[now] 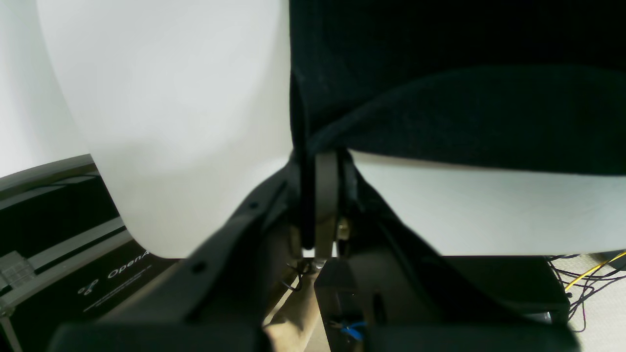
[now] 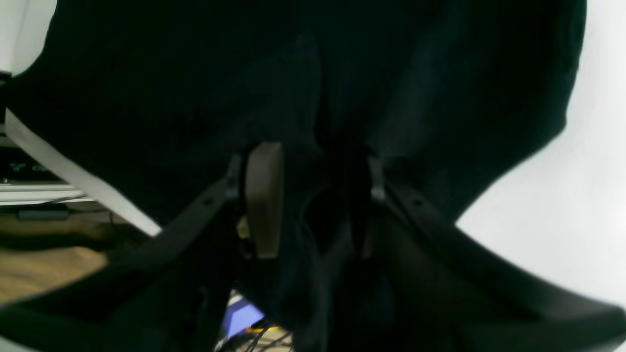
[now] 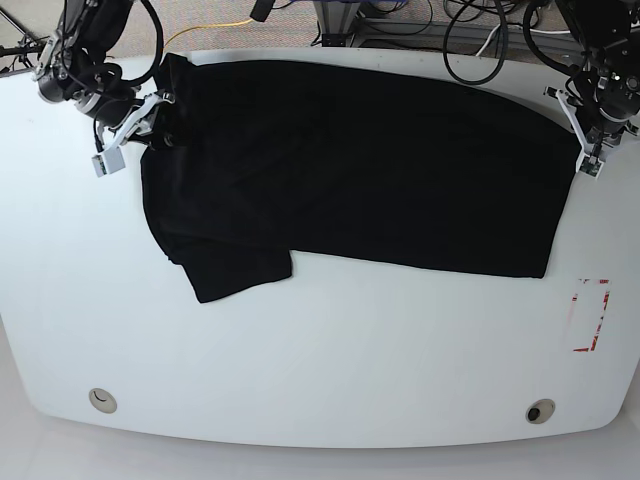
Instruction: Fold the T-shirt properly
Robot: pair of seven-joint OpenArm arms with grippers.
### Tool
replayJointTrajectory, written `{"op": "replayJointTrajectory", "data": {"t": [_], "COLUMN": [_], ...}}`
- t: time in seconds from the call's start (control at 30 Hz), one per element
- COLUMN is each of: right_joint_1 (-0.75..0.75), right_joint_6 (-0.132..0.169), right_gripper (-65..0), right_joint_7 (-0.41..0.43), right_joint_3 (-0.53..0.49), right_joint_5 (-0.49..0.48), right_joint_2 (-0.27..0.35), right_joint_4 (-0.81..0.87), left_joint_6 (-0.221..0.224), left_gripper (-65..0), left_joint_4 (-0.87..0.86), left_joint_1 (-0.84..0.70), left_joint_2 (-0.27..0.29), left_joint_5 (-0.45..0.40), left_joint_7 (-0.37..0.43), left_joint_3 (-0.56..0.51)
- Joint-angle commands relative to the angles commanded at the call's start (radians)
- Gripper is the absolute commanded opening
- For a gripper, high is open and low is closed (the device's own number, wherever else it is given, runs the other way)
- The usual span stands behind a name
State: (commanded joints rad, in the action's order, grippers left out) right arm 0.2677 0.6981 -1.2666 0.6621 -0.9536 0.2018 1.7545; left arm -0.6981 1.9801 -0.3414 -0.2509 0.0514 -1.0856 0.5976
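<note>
The black T-shirt (image 3: 370, 160) lies spread across the far half of the white table (image 3: 320, 350), with one sleeve (image 3: 240, 270) hanging toward the front left. Its printed side does not show. My left gripper (image 3: 584, 150) is at the shirt's right edge. In the left wrist view this gripper (image 1: 320, 166) is shut on a thin edge of the cloth (image 1: 440, 73). My right gripper (image 3: 158, 118) is at the shirt's far left corner. In the right wrist view it (image 2: 318, 190) holds bunched black cloth (image 2: 195, 73) between its fingers (image 2: 264, 205).
A red-and-white mark (image 3: 592, 315) is on the table at the right. Two round holes (image 3: 100, 400) (image 3: 540, 411) sit near the front edge. Cables (image 3: 470, 30) lie behind the far edge. A black case (image 1: 98, 278) stands below the table.
</note>
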Motion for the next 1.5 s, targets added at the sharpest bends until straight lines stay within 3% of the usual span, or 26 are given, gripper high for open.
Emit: {"op": "replayJointTrajectory", "data": {"t": [0.33, 0.53, 0.63, 0.87, 1.2, 1.5], "right_joint_1": [-0.118, -0.199, -0.244, -0.362, -0.354, -0.288], "right_joint_6": [0.000, 0.000, 0.000, 0.000, 0.000, 0.000], "right_gripper": [-44.7, -44.7, -44.5, -44.7, -44.7, -44.7], "right_joint_7": [0.026, 0.046, 0.048, 0.051, 0.063, 0.132], "right_joint_3": [-0.025, -0.025, -0.028, -0.203, -0.213, -0.215], "right_joint_5": [0.264, 0.437, 0.477, 0.486, 0.488, 0.494], "right_joint_2": [-0.025, 0.011, 0.040, 0.152, 0.147, 0.132], "right_joint_4": [-0.170, -0.281, -0.328, -0.445, -0.445, -0.446], "left_joint_6": [0.000, 0.000, 0.000, 0.000, 0.000, 0.000], "left_gripper": [-65.0, -65.0, -65.0, -65.0, -65.0, -65.0], "left_joint_4": [0.000, 0.000, 0.000, 0.002, 0.003, 0.000], "left_joint_1": [-0.011, -0.034, -0.055, -0.058, 0.003, 0.147], "left_joint_2": [0.018, 0.023, 0.026, 0.048, 0.051, 0.025], "left_joint_5": [0.000, 0.000, 0.000, 0.000, 0.000, -0.002], "left_joint_7": [-0.002, -0.003, -0.005, -0.035, -0.077, -0.239], "left_joint_3": [0.003, 0.000, -0.002, 0.003, -0.003, -0.009]}}
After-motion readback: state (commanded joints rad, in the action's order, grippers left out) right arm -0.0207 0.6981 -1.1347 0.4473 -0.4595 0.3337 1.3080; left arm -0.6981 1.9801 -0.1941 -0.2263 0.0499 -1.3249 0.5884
